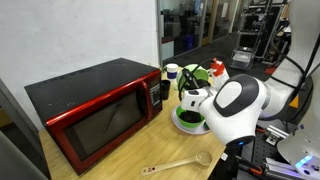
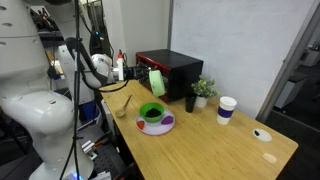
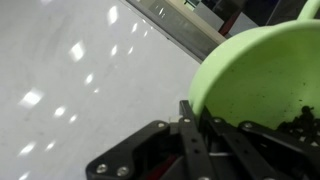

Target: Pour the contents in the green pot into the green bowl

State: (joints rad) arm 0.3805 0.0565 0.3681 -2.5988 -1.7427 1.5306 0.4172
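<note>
Green pot (image 2: 157, 83) tipped in gripper (image 3: 190, 118), just abv green bowl (image 2: 143, 112)

the arm (image 1: 240, 105) is glossy white, built of rounded, bulbous shells with darker grey bands where the segments meet; in an exterior view its thick lower segments (image 2: 35, 120) read as smooth white domes. black cables (image 2: 78, 110) loop loosely alongside the links. in the wrist view the gripper (image 3: 200, 125) is matte black metal: flat linkage bars, narrow straight fingers (image 3: 186, 115) and small round pivot pins (image 3: 155, 128)
</note>
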